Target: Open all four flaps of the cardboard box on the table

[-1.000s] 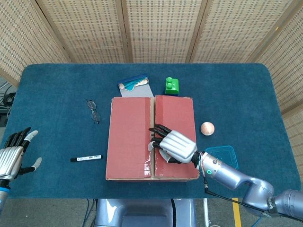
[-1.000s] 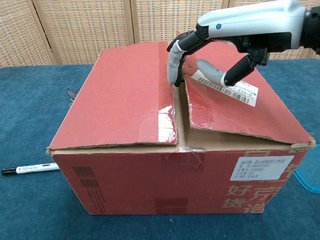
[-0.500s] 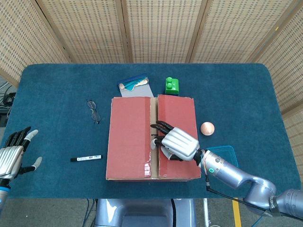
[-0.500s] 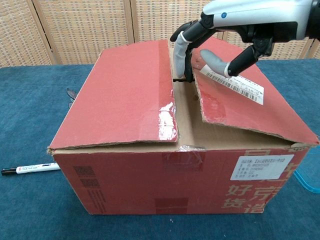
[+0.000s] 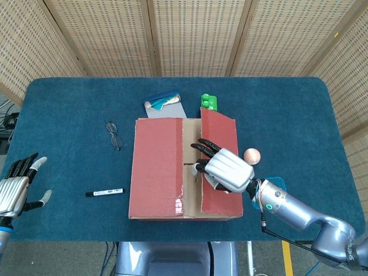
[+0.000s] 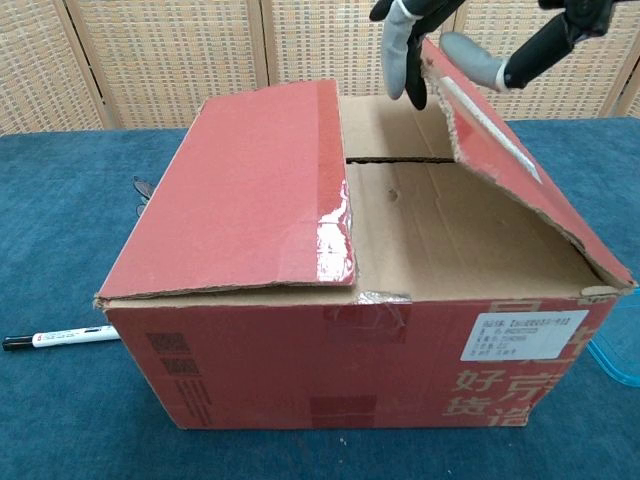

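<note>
The red cardboard box [image 5: 158,172] [image 6: 330,340] stands at the table's near middle. Its left top flap [image 6: 250,190] lies shut. My right hand [image 5: 225,169] [image 6: 450,40] pinches the inner edge of the right top flap [image 5: 220,146] [image 6: 510,165], fingers under it and thumb on top, and holds it tilted up well above the box. Under it two brown inner flaps [image 6: 440,215] lie flat with a slit between them. My left hand [image 5: 16,187] hovers open at the table's left edge, far from the box.
A black-and-white marker [image 5: 104,192] [image 6: 55,338] lies left of the box, glasses [image 5: 113,134] further back. A blue-and-white packet [image 5: 163,101] and green block [image 5: 209,102] sit behind the box. A peach ball [image 5: 251,155] and blue lid [image 5: 276,185] lie to its right.
My right hand has lifted the right top flap from nearly flat to steeply tilted, swinging it up and to the right and baring the inner flaps. The left hand has stayed still.
</note>
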